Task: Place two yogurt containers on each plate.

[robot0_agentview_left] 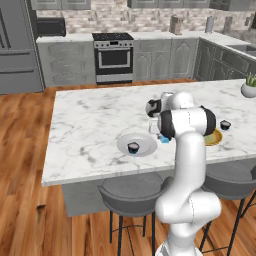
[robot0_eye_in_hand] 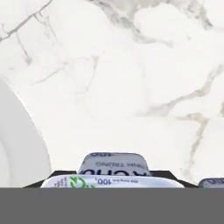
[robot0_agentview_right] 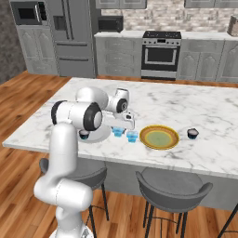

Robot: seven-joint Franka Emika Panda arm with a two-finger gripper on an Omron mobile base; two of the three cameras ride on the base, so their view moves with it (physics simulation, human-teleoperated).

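The flat round light grey plate [robot0_agentview_left: 145, 139] lies on the white marble island counter [robot0_agentview_left: 90, 125] near its front edge, and one small dark round yogurt cup with a pale top [robot0_agentview_left: 133, 147] sits on it, a little toward the front of the plate. The golden yellow plate with a greenish centre [robot0_agentview_right: 159, 137] lies to the right of the grey one, apart from it, and has nothing on it. A second dark yogurt cup [robot0_agentview_right: 193, 134] stands on the bare marble just right of the yellow plate. Two light blue translucent yogurt cups stand between the plates: one [robot0_agentview_right: 132, 136] just left of the yellow plate, the other [robot0_agentview_right: 118, 132] beside it, under the hand. The two-finger gripper [robot0_agentview_right: 122, 127] points down over that cup, and the hand view shows a printed pale lid [robot0_eye_in_hand: 113, 180] close between the fingers, so the jaws are closed on this light blue cup. A white potted plant [robot0_agentview_left: 249, 88] stands at the counter's far right edge. Left of the grey plate and behind both plates the marble lies open; grey bar stools [robot0_agentview_left: 131, 194] stand below the front edge.
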